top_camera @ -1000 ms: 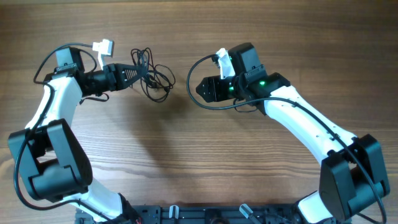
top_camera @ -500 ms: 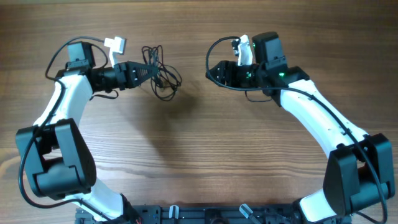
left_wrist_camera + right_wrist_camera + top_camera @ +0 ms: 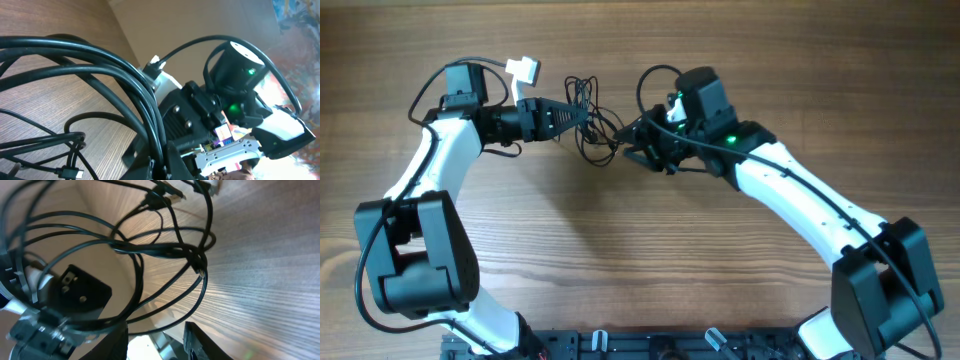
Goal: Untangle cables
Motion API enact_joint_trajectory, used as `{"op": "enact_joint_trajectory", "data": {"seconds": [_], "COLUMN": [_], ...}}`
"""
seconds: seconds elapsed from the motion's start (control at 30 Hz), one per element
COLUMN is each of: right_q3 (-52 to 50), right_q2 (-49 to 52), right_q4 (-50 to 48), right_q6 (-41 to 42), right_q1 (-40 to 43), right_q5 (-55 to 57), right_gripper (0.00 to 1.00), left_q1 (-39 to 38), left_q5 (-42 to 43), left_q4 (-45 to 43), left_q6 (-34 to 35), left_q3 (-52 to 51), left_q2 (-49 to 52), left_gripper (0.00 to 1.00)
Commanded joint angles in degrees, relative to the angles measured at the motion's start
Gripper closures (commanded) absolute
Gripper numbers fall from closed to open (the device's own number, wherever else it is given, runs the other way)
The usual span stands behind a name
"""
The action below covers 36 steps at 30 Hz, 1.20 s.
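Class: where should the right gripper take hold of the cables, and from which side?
Likely the loose loops at the right edge of the cables, from the right: the left gripper pinches the opposite side, and they hang open before the right fingers.

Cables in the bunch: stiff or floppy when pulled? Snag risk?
Probably floppy: the cables curl in loose thin loops off the left pincer. Likely light, being so thin. May snag: strands cross tightly in one spot.
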State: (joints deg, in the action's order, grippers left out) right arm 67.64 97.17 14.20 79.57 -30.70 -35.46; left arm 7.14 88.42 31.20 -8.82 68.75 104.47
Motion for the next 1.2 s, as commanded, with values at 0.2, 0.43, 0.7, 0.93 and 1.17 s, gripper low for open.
{"op": "enact_joint_trajectory", "data": {"seconds": [0.2, 0.43, 0.7, 0.93, 1.17], "right_q3": [0.11, 0.11, 0.11, 0.13, 0.13], "right_q2": [2.03, 9.20, 11.58, 7.19, -3.28], "right_q4": [-0.48, -10.38, -18.10, -21.59, -24.09], "right_q6": [14.43, 14.99, 7.69, -9.01, -25.99], "right_q1": [-3.23, -4.22, -4.15, -4.15, -4.17], "right_q5": [9.51, 9.81, 8.09, 5.01, 0.09], "right_gripper": [0.62, 0.63, 0.96, 0.95, 0.95], "left_q1": [-0.24, -0.24, -0.22, 1.53, 1.66], "left_q5": [1.92, 1.92, -0.37, -8.41, -18.47], "left_q4": [-0.20, -0.22, -1.92, -2.14, -5.66], "left_q6": [0.28, 0.28, 0.11, 2.10, 12.55], "left_q3": [0.70, 0.70, 0.70, 0.70, 0.70], "left_q2": [0.33, 0.33, 0.33, 0.33, 0.33], "left_gripper": [0.96, 0.96, 0.96, 0.96, 0.96]}}
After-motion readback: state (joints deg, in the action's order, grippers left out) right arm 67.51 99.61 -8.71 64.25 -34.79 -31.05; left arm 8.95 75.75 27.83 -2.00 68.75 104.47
